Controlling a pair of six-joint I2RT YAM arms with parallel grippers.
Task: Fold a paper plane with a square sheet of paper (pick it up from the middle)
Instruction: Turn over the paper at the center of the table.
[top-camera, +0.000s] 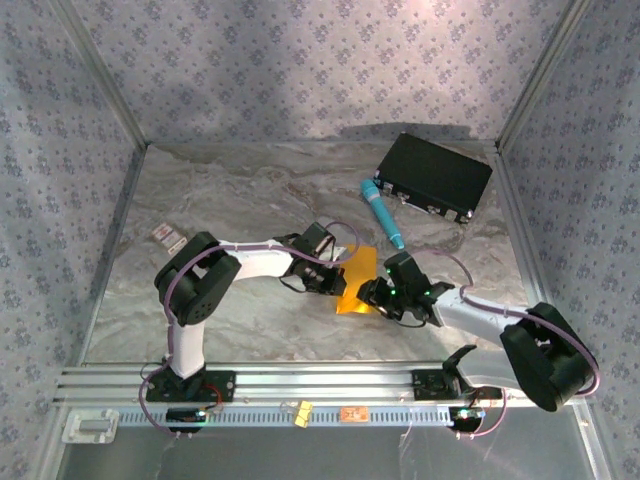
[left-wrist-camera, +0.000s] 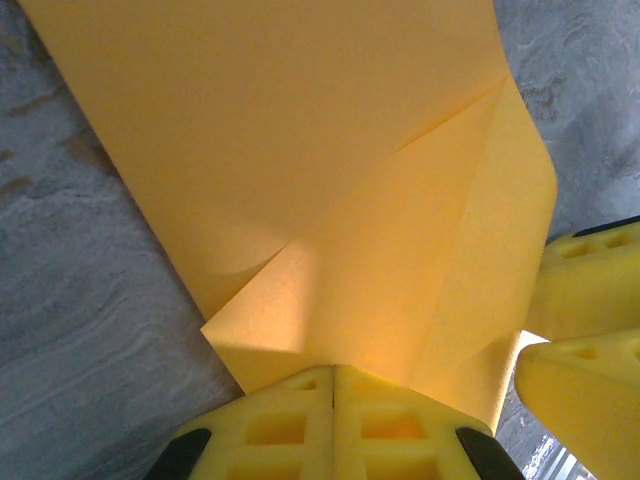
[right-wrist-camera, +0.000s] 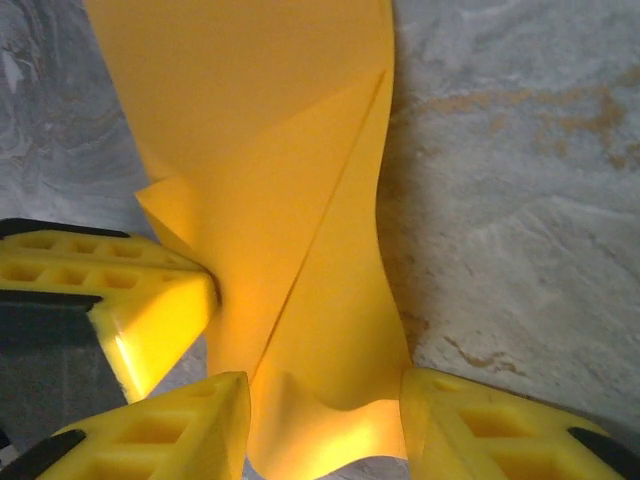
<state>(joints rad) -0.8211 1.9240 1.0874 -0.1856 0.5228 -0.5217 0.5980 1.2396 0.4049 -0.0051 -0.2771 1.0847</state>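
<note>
While the left gripper (left-wrist-camera: 333, 385) is pinched fully closed on one edge of the sheet of paper (left-wrist-camera: 300, 150), the right gripper (right-wrist-camera: 325, 420) stands half open around a buckled edge, clamping nothing. The paper sits mid-surface (top-camera: 230, 190), left gripper at its 9 o'clock, right at its 5 o'clock. Likely risks: the single pinch lets the sheet pivot, the diagonal flap could spring open, and closing on the buckle would set a stray crease.
</note>
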